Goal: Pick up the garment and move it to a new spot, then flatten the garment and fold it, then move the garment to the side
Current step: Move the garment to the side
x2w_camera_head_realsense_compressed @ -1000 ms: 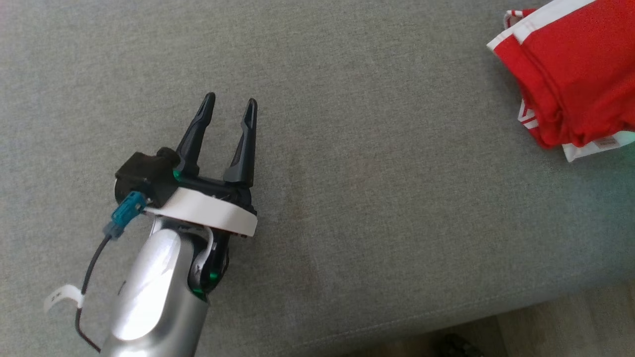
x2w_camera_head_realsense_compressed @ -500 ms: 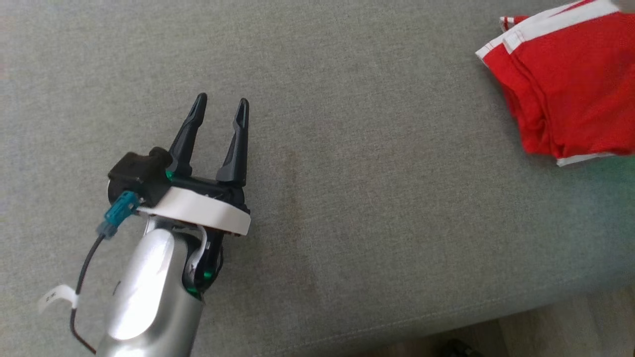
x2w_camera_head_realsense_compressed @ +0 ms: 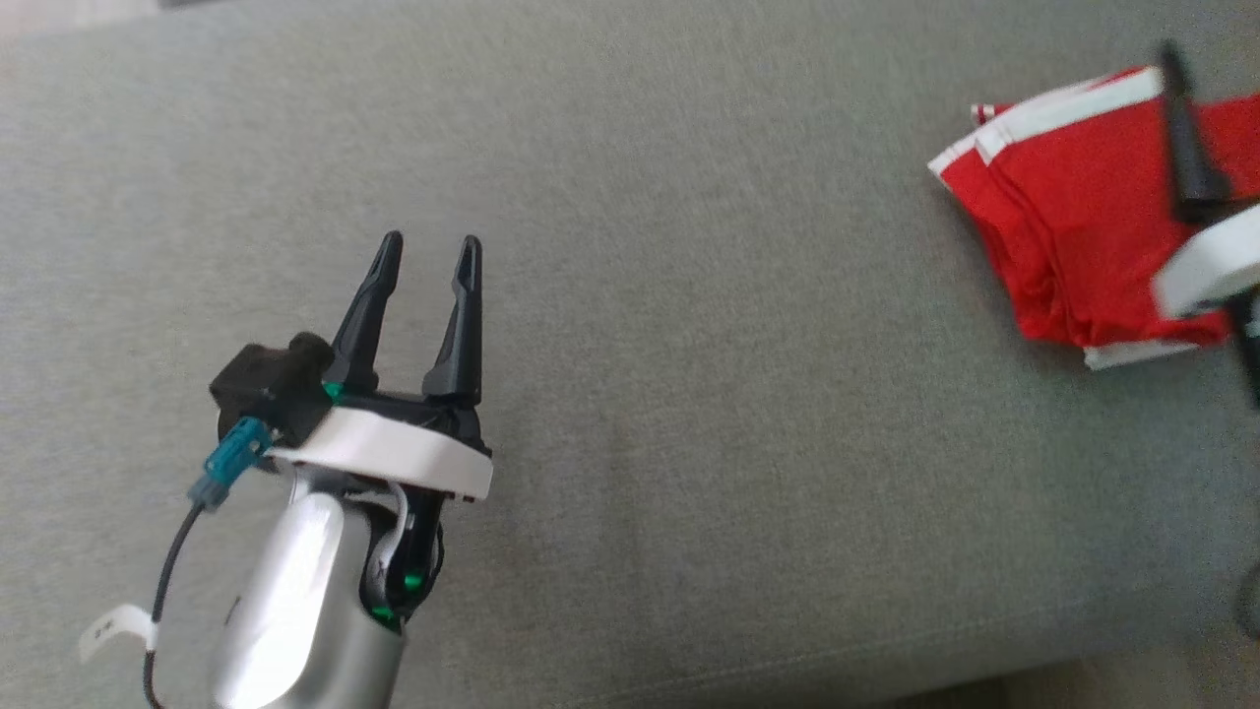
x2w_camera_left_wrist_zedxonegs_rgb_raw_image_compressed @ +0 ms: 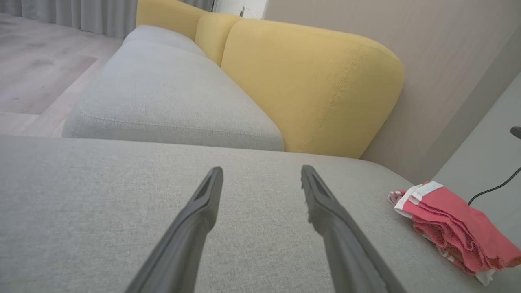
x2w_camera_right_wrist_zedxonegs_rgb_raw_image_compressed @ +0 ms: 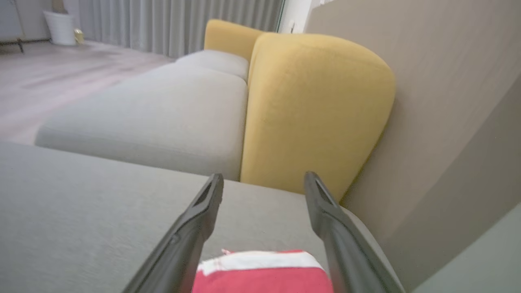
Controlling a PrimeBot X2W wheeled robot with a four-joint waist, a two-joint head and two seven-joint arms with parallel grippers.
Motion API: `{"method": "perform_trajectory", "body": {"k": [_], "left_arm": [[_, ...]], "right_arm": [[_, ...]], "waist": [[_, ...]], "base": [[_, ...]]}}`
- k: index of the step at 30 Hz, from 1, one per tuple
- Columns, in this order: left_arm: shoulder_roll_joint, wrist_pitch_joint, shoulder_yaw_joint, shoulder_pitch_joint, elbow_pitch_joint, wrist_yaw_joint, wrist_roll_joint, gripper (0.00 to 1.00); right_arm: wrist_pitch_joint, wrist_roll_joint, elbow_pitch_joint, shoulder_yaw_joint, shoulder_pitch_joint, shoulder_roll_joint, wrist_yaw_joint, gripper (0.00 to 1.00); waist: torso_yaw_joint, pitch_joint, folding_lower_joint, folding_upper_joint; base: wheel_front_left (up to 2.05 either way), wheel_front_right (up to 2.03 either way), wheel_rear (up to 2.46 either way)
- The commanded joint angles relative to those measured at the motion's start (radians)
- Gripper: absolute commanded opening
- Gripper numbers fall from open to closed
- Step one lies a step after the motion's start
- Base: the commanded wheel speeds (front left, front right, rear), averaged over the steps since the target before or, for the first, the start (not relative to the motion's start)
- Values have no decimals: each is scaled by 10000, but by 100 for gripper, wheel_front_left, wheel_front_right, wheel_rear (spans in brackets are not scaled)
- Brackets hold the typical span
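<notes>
Folded garment [x2w_camera_head_realsense_compressed: 1073, 226] set aside on the sofa [x2w_camera_head_realsense_compressed: 689, 295].
A low sweep by the right gripper [x2w_camera_right_wrist_zedxonegs_rgb_raw_image_compressed: 264, 179], spread wide just above it at 3 o'clock, could snag the top layer and undo the fold, since it is a loose red bundle with white trim. The left gripper [x2w_camera_head_realsense_compressed: 430, 243], wide and empty, sits at 8 o'clock.
</notes>
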Motion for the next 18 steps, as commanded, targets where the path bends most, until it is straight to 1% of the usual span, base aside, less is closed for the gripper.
{"method": "perform_trajectory", "body": {"k": [1,7,10,12,15,18], "left_arm": [[74,-76,395,-10,-390,85,-47,100],[74,-76,498,518,-460,273,-168,100],[74,-76,499,913,-448,352,-259,100],[74,-76,480,1185,-434,378,-257,100],[74,-76,473,1571,-452,432,-304,100],[74,-76,467,1844,-465,447,-306,100]], "right_arm": [[-322,47,-572,228,89,311,-9,100],[-1318,176,-800,881,1075,1866,-9,100],[-1847,100,-666,911,1813,2656,-9,100],[-2182,-63,-529,898,2299,2993,-9,100],[-2710,-392,-291,761,2994,3301,-9,100],[-2993,-469,-135,602,3418,3440,-9,100]], "waist": [[330,-563,0,0],[860,-1507,0,0],[1100,-1953,0,0],[1210,-2189,0,0],[1349,-2516,0,0],[1390,-2701,0,0]], "base": [[0,0,0],[0,0,0],[0,0,0],[0,0,0],[0,0,0],[0,0,0]]}}
